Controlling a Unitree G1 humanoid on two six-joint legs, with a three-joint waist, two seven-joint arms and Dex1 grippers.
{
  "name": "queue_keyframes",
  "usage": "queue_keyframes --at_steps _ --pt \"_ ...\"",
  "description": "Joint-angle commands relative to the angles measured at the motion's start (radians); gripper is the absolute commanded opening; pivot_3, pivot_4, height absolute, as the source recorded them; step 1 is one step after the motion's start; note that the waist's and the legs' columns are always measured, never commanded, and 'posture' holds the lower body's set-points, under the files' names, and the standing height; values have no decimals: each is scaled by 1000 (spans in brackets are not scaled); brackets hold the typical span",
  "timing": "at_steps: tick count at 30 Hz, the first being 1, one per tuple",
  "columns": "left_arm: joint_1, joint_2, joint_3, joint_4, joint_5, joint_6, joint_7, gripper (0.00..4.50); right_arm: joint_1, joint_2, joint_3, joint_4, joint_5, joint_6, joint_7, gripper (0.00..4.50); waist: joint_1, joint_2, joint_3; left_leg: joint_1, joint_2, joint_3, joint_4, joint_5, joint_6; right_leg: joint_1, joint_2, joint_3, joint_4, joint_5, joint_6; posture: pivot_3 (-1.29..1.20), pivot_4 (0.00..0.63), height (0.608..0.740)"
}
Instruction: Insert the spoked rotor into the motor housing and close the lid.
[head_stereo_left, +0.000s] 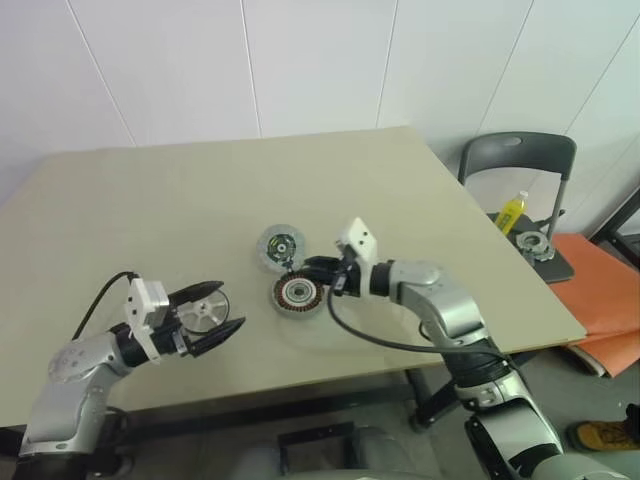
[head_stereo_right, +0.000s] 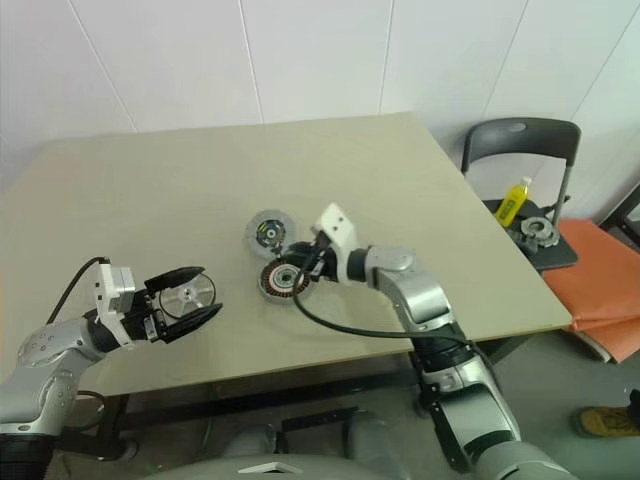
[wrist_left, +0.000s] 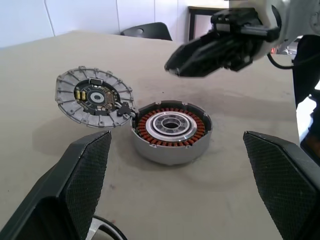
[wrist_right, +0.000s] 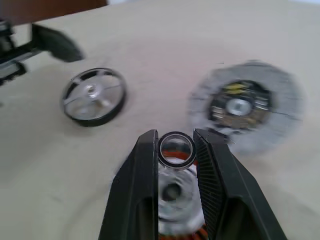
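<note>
1. Metal throughout: the spoked rotor (wrist_right: 93, 95) lies flat on the table (head_stereo_left: 150, 200), between the fingers of the left gripper (head_stereo_left: 210, 312), which stand wide apart and clear of it.
2. Judged rigid, fairly light and smooth-rimmed; the dark outer rim looks the safest place to pinch, across its width.
3. Motor housing (wrist_left: 171, 131) sits open near the table's middle, copper windings up; the lid (wrist_left: 95, 96) lies just beside it, touching its edge.
4. Right gripper (wrist_right: 176, 148) hangs over the housing, its narrow jaws pinching a small metal ring (wrist_right: 176, 148).
5. Table top is matt beige and bare; white wall panels stand behind, and a grey chair (head_stereo_left: 530, 160) holds a yellow bottle (head_stereo_left: 510, 212).
</note>
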Motion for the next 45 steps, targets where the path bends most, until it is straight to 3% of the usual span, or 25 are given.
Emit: queue_keyframes --at_steps 1,11,45 --pt "-17 -4 -2 -53 0 6 21 4500 -64 32 27 54 -34 -24 -22 688 0 0 0 0 0 0 0 0 0 0 0 0 1 0 0 0 0 740" --pt "-17 -1 5 -73 -4 18 46 4500 -92 32 68 170 -112 -35 -30 688 -1 -1 0 -1 0 2 0 0 0 -2 0 0 1 0 0 0 0 740" --pt "-17 -14 -2 -62 3 6 63 4500 -67 22 79 168 -134 -15 -23 688 -1 -1 0 0 0 5 0 0 0 -2 1 0 2 0 0 0 0 740"
